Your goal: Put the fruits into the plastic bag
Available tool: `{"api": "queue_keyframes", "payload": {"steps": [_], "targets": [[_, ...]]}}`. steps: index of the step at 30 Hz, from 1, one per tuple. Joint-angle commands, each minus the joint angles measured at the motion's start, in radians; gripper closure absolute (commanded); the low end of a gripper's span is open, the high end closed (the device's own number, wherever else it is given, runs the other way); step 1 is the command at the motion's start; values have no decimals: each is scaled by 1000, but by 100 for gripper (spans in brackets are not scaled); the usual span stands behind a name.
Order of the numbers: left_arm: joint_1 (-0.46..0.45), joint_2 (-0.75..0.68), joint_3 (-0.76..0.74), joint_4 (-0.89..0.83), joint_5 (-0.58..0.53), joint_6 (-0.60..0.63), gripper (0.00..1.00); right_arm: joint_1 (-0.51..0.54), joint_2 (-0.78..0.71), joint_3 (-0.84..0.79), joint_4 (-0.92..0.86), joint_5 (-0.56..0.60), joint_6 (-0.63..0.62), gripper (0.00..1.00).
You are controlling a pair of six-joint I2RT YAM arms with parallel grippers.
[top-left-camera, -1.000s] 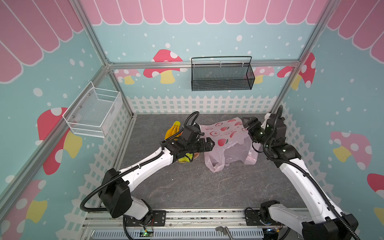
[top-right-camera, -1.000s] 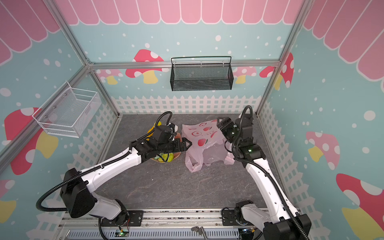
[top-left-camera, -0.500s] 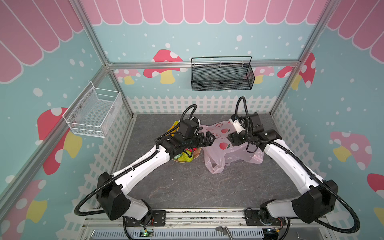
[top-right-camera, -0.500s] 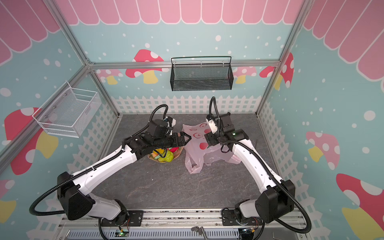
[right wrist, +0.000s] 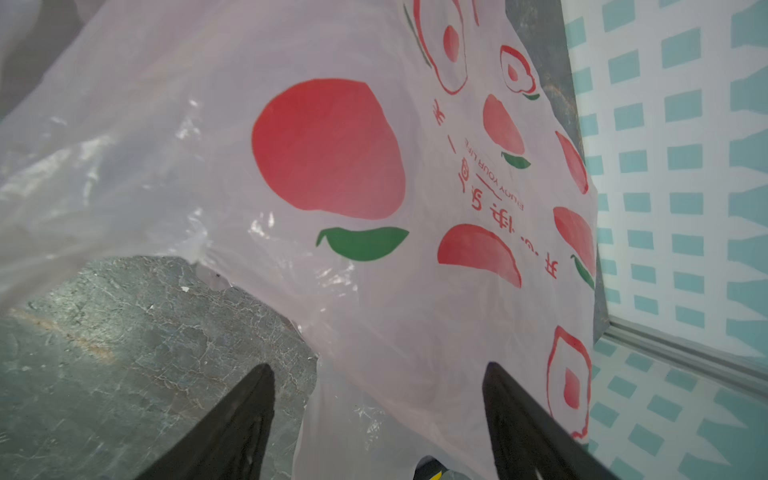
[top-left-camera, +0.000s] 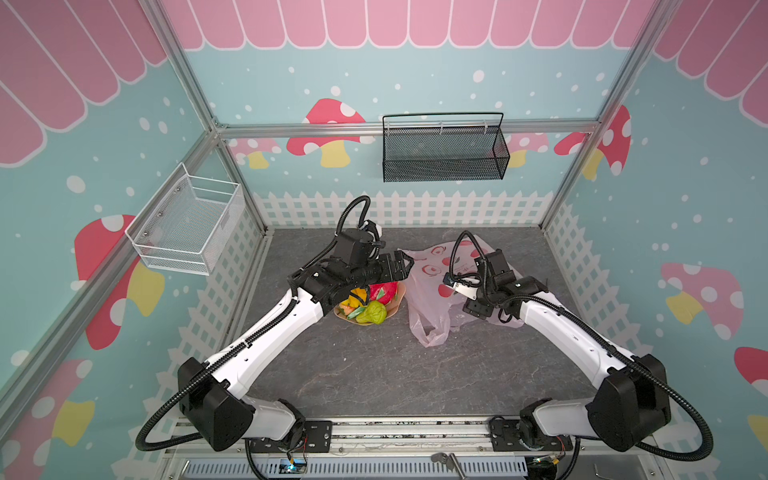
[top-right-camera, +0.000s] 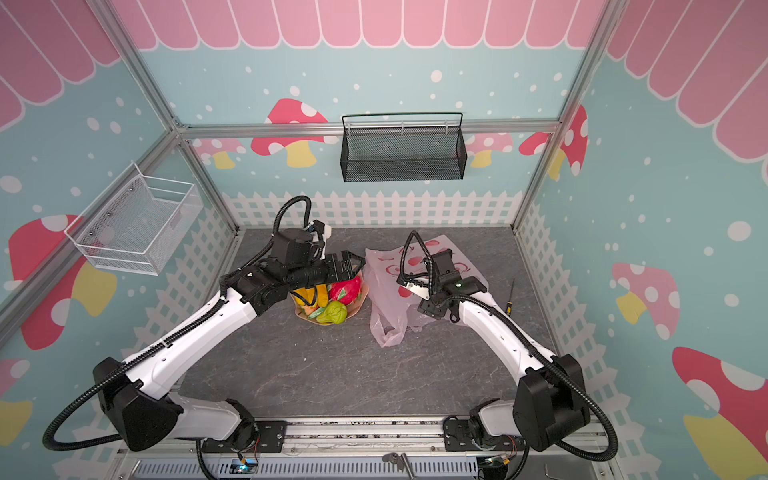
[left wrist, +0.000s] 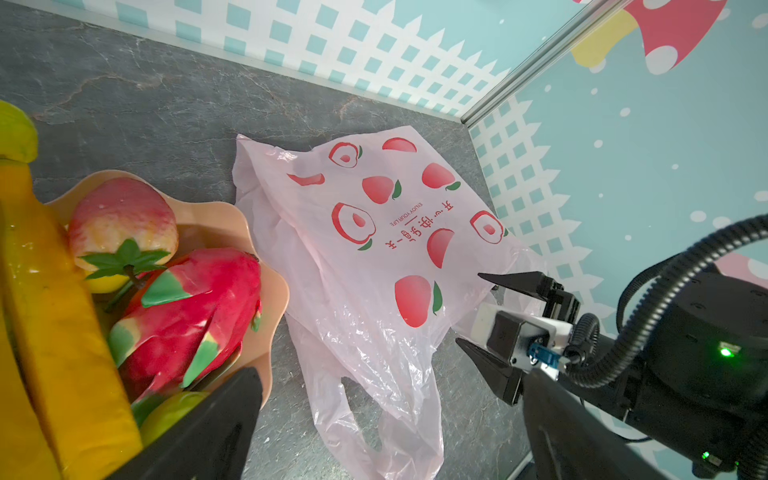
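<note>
The thin, translucent pale pink plastic bag (top-left-camera: 426, 297), printed with red peach pictures and small red text, lies flattened and crumpled on the dark grey stone-patterned tabletop (top-left-camera: 357, 374). It sits right of the middle and closer to the far edge than the near one, with its handle loops trailing toward the near edge. Just beside its left side stands a tan wavy-edged plastic dish (left wrist: 272, 295), and the glossy toy fruits are piled in it. They include a yellow banana bunch (left wrist: 54, 332), a red dragon fruit with green tips (left wrist: 191, 307), a pink-and-yellow peach (left wrist: 120, 220) with a green leaf sprig, and a yellow-green pear (top-left-camera: 374, 312) on the side of the dish nearest the near edge. The left claw (top-left-camera: 406, 266) hangs above the far-right rim of the dish, pointing toward the bag, its jaws spread wide and grasping nothing. The right claw (left wrist: 471, 309) reaches in from the right edge and sits low over the right half of the bag, released, with its two black fingers (right wrist: 232, 424) set apart. In the right wrist view the printed film lies under and between them, and one finger is over bare tabletop beside the handle cut-out. Whether either fingertip touches the film cannot be told.
</note>
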Motion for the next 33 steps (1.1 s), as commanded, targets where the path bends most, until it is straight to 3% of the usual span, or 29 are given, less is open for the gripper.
{"api": "queue_keyframes", "payload": {"steps": [1, 13, 19, 22, 26, 29, 33], "targets": [[5, -18, 12, -24, -6, 22, 1, 21, -29, -29, 65, -43, -108, 20], [25, -50, -30, -25, -27, 20, 1, 60, -16, -164, 331, -27, -210, 21], [27, -56, -43, -24, -38, 17, 2, 64, 25, -182, 512, 5, -259, 28], [27, -64, -58, -25, -52, 22, 1, 68, 50, -155, 567, -20, -287, 52], [27, -76, -66, -31, -68, 28, 1, 68, 127, -15, 494, -17, -256, 85], [27, -86, -64, -36, -81, 30, 2, 68, 208, 140, 399, -1, -158, 97], [24, -102, -63, -41, -82, 31, 2, 69, 346, 405, 218, 91, 26, 100]]}}
